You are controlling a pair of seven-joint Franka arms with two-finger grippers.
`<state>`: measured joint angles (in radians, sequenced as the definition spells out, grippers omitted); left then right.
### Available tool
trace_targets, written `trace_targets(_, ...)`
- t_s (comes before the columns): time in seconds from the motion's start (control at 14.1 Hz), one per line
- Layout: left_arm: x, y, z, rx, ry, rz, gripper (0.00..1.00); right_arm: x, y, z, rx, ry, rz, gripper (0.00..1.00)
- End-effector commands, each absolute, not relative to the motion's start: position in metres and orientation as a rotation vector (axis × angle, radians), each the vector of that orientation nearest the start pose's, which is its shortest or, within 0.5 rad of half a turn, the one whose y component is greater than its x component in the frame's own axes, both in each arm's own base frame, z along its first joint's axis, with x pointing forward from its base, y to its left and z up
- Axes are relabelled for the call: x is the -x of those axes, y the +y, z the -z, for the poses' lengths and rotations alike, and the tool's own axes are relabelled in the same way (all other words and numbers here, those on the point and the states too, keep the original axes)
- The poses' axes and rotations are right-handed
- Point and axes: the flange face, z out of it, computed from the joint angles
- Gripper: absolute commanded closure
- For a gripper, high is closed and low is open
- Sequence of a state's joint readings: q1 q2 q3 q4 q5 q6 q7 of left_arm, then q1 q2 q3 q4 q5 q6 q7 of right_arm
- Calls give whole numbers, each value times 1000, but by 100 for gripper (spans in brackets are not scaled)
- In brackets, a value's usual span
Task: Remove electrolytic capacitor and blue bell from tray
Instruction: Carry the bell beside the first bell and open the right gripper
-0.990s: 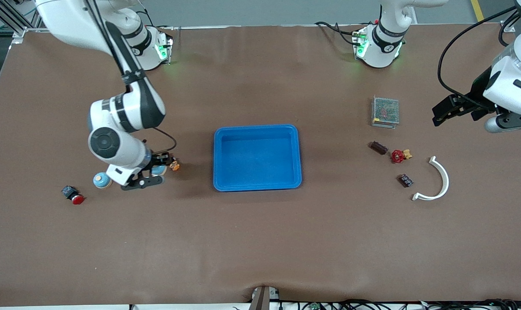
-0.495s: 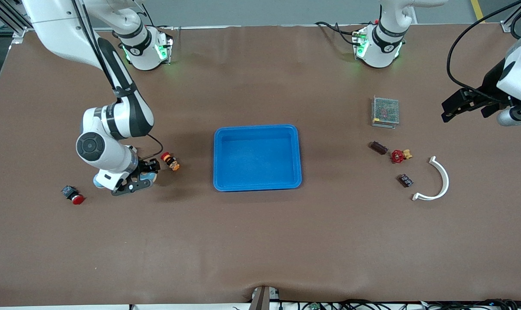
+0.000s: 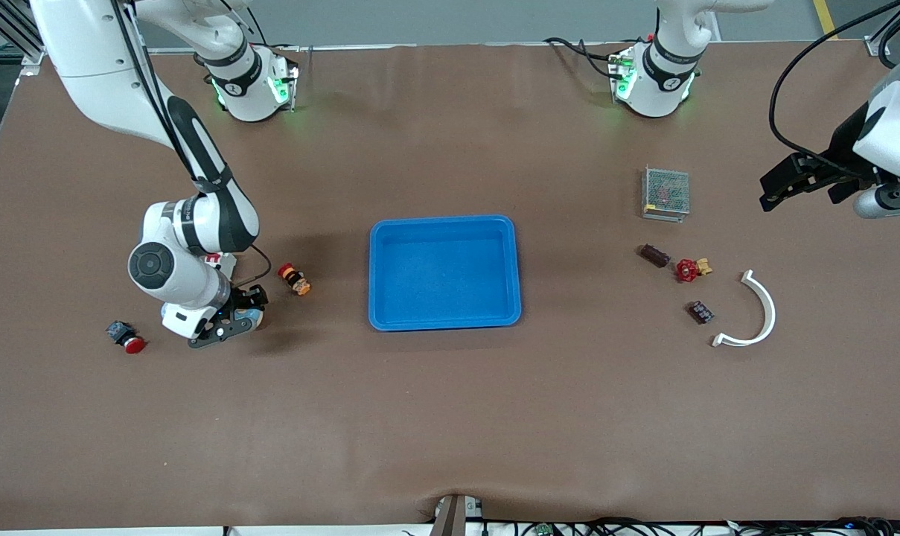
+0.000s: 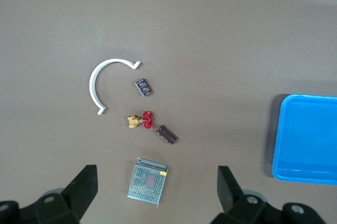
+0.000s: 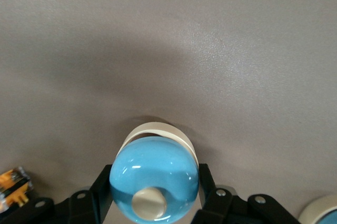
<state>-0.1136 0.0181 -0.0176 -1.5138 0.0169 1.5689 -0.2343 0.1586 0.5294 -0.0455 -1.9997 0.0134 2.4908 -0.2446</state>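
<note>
Right gripper (image 3: 234, 321): low over the table (image 3: 450, 417) toward the right arm's end, between the red push button and the orange-and-red part; its jaws are pinching the blue bell.
Bell (image 5: 154, 184): a glossy blue dome with a cream knob on top and a cream base ring, held between the right gripper's black fingers (image 5: 208, 183); in the front view it shows only as a sliver of light blue (image 3: 250, 315) under the gripper. Whether it rests on the table or is just lifted cannot be told.
Left gripper (image 3: 773, 192): up in the air over the bare table at the left arm's end, waiting; its jaws are spread wide with nothing between them, both fingers (image 4: 84, 188) showing well apart in the left wrist view.
Capacitor (image 3: 654, 255): a dark brown cylinder lying on its side on the table, nearer to the front camera than the metal mesh box and just beside the red valve; untouched.
Blue tray (image 3: 444, 321): at the middle of the table, nothing in it.
Red valve (image 3: 688, 269): a red handwheel on a brass body, between the capacitor and the white curved piece.
Small dark module (image 3: 700, 311): nearer to the front camera than the red valve, close to the white curved piece.
White curved piece (image 3: 762, 318): a half ring lying flat.
Metal mesh box (image 3: 665, 193): farther from the front camera than the capacitor.
Red push button (image 3: 126, 337): near the right gripper, toward the table's edge.
Orange-and-red part (image 3: 295, 279): between the right gripper and the blue tray.
</note>
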Motion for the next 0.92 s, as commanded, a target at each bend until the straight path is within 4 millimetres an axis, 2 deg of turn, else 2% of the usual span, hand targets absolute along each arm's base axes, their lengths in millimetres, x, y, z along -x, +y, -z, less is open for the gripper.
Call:
trace_targets(0.0, -548, -73, -645, 3130, -126, 66, 0, -593, 69, -183, 3098, -584, -28, 53)
trace_targets(0.21, -550, -76, -643, 3131, -121, 68, 0, -592, 69, -180, 3098, -584, -32, 52)
trace_targets(0.28, -552, -77, -643, 3132, -118, 78, 0, -592, 68, -180, 3099, -580, -32, 46)
trace_targets(0.35, -552, -76, -643, 3132, -120, 80, 0, -593, 68, -181, 3098, -573, -32, 17)
trace_targets(0.42, -551, -76, -645, 3132, -118, 82, 0, -593, 68, -181, 3097, -562, -34, 0)
trace_targets(0.64, -551, -76, -645, 3132, -118, 82, 0, -593, 71, -189, 3097, -541, -53, 0)
trace_targets(0.85, -553, -73, -640, 3131, -125, 70, 0, -592, 86, -239, 3108, -430, -154, 0)
